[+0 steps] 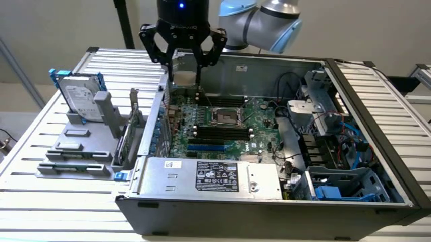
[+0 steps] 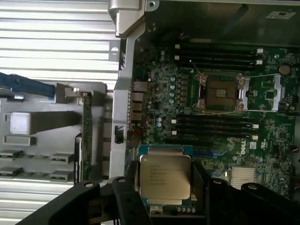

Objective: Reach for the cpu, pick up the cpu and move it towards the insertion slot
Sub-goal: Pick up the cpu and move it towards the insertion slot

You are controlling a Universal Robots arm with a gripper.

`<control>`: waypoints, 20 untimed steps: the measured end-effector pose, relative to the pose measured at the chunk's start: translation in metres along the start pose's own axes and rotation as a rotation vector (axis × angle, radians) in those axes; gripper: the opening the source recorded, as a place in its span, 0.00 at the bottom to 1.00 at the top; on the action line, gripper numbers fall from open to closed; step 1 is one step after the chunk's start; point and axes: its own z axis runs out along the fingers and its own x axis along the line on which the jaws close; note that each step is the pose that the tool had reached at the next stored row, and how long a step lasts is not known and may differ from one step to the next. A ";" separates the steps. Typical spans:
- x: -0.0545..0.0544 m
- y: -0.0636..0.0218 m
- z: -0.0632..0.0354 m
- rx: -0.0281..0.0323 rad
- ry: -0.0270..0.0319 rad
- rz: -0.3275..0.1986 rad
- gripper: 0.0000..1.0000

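My gripper (image 1: 186, 68) hangs over the back left corner of the open computer case (image 1: 377, 116), shut on the cpu (image 1: 185, 77), a small square silver chip with a pale rim. In the wrist view the cpu (image 2: 165, 177) sits flat between the two black fingers (image 2: 125, 199), above the green motherboard. The insertion slot (image 1: 225, 117) is a square socket with a shiny metal frame and a dark centre. It lies lower in the case, toward the exterior view's right of the chip. In the wrist view the insertion slot (image 2: 220, 93) lies apart from the chip, beyond a row of memory slots.
Long black memory slots (image 1: 219, 133) flank the socket. A silver power supply (image 1: 209, 176) fills the case front, and cables and a blue drive cage (image 1: 336, 189) crowd the right. A hard drive with blue rails (image 1: 81, 96) stands on a grey holder outside the case wall (image 1: 158, 113).
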 end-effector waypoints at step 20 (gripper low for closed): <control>-0.077 0.0292 0.0136 0.0057 0.0001 0.000 0.55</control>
